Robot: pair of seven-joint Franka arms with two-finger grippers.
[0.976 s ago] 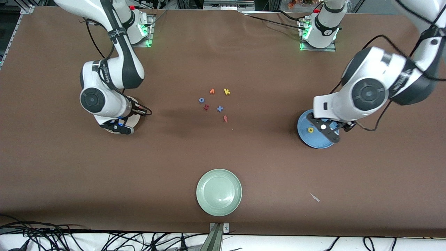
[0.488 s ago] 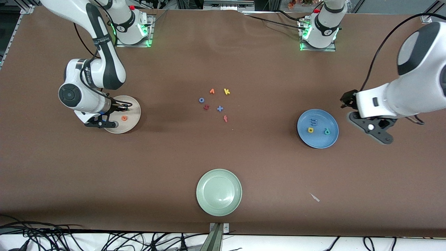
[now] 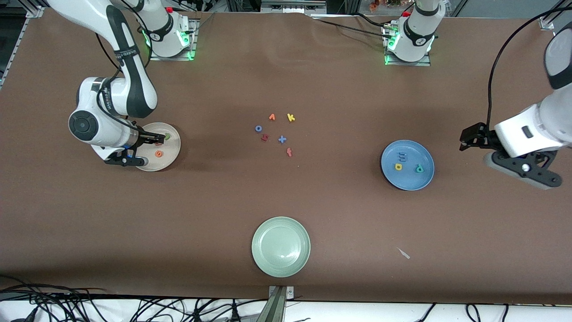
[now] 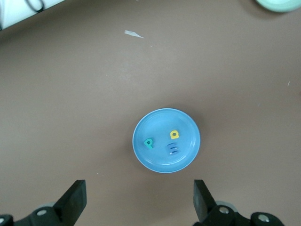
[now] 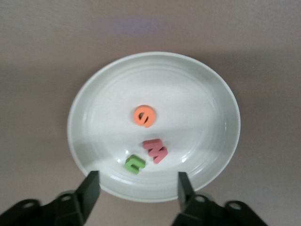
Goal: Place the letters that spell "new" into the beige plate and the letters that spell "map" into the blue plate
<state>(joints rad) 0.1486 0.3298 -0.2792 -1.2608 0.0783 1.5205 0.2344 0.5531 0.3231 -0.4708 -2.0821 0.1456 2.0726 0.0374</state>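
The beige plate (image 3: 172, 150) (image 5: 94, 89) lies toward the right arm's end of the table. In it lie the orange e (image 3: 159, 154) (image 5: 144, 116), the salmon w (image 5: 155, 150) and the green n (image 3: 167, 137) (image 5: 135, 164). My right gripper (image 3: 155, 140) (image 5: 136, 187) hovers low over the plate's rim beside the n, open and holding nothing. The blue plate (image 3: 409, 181) (image 4: 160, 120) holds the blue m (image 3: 403, 156) (image 4: 173, 149), yellow a (image 3: 398, 167) (image 4: 174, 134) and teal p (image 3: 419, 168) (image 4: 149, 143). My left gripper (image 3: 468, 137) (image 4: 138, 201) hangs open and empty, off the blue plate toward the left arm's end.
Several leftover letters lie mid-table, among them an orange v (image 3: 271, 117), a yellow k (image 3: 291, 117), a blue o (image 3: 258, 128) and a blue x (image 3: 282, 139). A pale green plate (image 3: 280, 246) sits nearest the front camera. A paper scrap (image 3: 404, 253) lies beside it.
My right gripper has opened and let the green n drop into the beige plate. My left arm has drawn away from the blue plate toward its own end of the table.
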